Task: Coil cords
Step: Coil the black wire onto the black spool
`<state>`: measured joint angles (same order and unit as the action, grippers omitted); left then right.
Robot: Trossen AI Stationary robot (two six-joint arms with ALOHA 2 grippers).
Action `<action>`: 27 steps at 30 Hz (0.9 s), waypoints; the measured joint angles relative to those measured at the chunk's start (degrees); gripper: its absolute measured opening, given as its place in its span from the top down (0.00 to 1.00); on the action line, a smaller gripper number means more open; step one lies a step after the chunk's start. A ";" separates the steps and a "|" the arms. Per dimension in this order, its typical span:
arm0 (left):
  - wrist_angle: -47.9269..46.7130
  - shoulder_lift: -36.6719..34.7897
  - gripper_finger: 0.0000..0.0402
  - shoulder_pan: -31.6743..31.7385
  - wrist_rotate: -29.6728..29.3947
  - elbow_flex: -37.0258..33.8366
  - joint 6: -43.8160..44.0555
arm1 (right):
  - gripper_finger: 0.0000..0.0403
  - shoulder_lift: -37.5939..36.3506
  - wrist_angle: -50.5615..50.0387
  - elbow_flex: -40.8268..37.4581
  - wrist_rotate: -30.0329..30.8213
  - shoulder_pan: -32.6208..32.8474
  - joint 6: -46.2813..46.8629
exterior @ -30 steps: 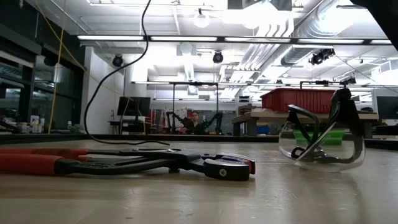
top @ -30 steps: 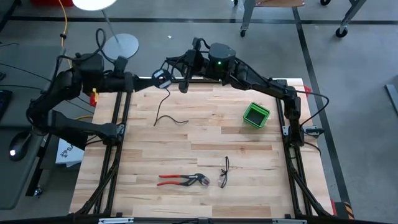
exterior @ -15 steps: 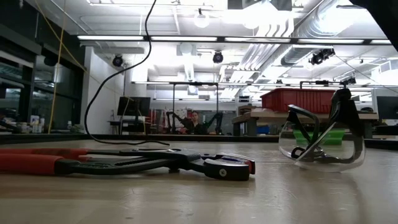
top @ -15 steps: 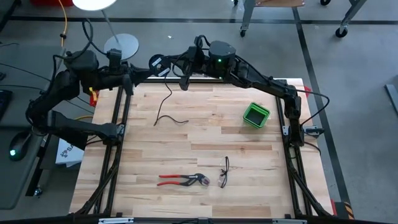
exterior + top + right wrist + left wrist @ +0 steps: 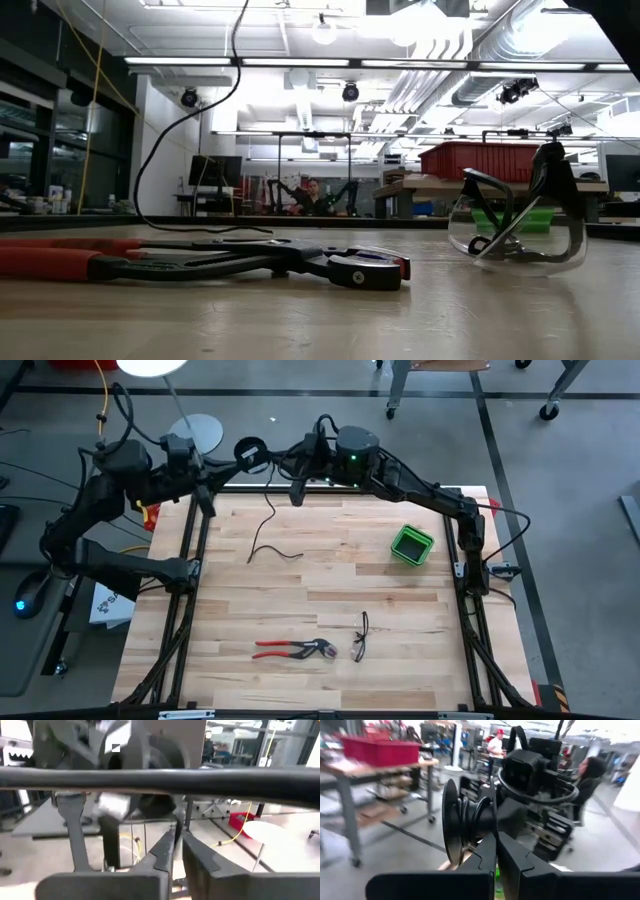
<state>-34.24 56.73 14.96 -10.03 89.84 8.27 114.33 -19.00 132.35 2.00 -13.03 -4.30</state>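
Both tools: left (image 5: 232, 463) clenched on the reel (image 5: 247, 454), right (image 5: 296, 493) hard to make out.

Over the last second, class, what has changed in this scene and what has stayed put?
The left pincer, shut on the reel, has carried it back past the table's far edge, toward the left. The cord still trails from it onto the wood, its loose end unmoved. The right pincer stays at the far edge. Pliers, glasses and green box have not shifted.
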 joint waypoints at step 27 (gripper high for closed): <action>6.93 5.47 1.00 0.02 5.67 0.04 -20.71 | 0.61 -11.66 -22.79 -0.02 -9.59 -2.36 -2.00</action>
<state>-27.31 62.20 14.98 -4.36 89.89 -12.44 102.66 -41.78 132.33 -7.60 -15.40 -6.31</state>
